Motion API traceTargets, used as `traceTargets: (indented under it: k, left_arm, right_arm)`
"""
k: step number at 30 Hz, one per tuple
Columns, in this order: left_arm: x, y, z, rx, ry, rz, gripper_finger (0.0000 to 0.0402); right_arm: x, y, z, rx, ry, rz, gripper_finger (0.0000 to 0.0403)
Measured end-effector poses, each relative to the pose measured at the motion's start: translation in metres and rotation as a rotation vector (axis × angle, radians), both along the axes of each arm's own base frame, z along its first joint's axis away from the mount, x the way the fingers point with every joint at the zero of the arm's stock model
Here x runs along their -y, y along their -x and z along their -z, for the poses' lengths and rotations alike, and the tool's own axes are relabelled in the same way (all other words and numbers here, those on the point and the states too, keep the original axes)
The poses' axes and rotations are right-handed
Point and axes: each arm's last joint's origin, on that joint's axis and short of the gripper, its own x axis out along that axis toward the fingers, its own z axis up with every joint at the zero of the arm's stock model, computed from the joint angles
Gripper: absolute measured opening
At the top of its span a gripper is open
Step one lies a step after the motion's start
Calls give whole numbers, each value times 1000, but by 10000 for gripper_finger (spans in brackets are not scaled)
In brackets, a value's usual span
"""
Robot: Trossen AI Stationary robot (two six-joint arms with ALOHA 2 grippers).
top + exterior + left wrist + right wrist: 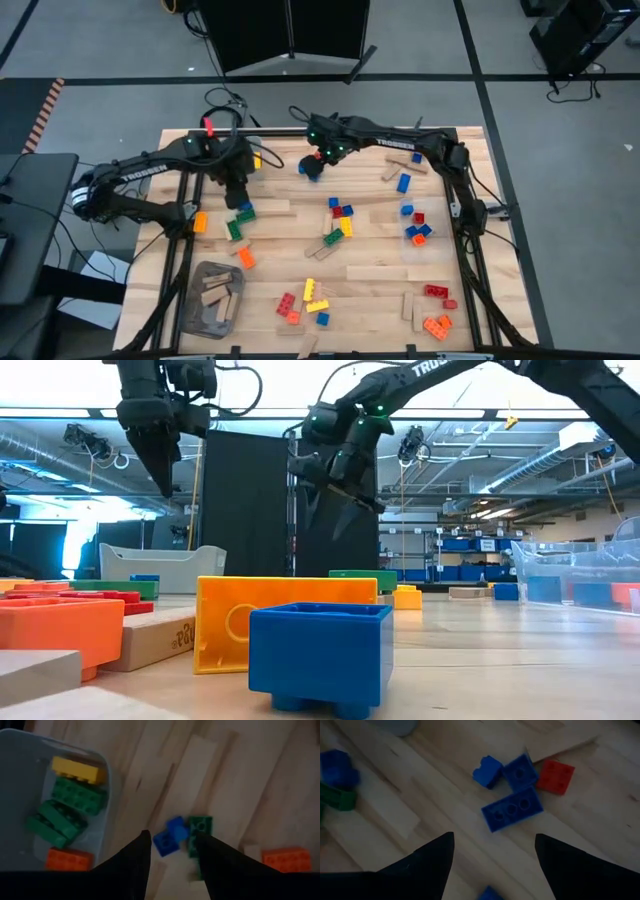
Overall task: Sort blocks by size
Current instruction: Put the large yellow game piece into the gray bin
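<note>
High view: most blocks (343,221) lie loose on the table (380,285); few sit in the bin (211,298). Left gripper (238,198) stands partly open and empty, right gripper (322,160) wide and empty.

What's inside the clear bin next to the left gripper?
The clear bin holds a yellow brick, three green bricks and an orange brick. The left gripper hangs above the table beside it. Its near corner is out of frame.

A lab or workshop hall. Exposed ceiling ducts (40,445) run upper left. Storage shelving (470,555) stands right of centre.
</note>
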Motion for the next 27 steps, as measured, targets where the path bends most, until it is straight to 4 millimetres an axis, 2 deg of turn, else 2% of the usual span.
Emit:
traceTargets:
  k: [14,20,27]
  left_arm:
    - [-7,6,0,-79,-108,-21,163]
    - [-7,8,1,-99,-115,-129,163]
    - [-2,19,7,-285,-54,-66,163]
  right_arm:
    - [2,5,0,-50,-3,-21,288]
    - [-1,4,0,-59,22,-88,279]
    - [-4,4,0,-68,49,-181,274]
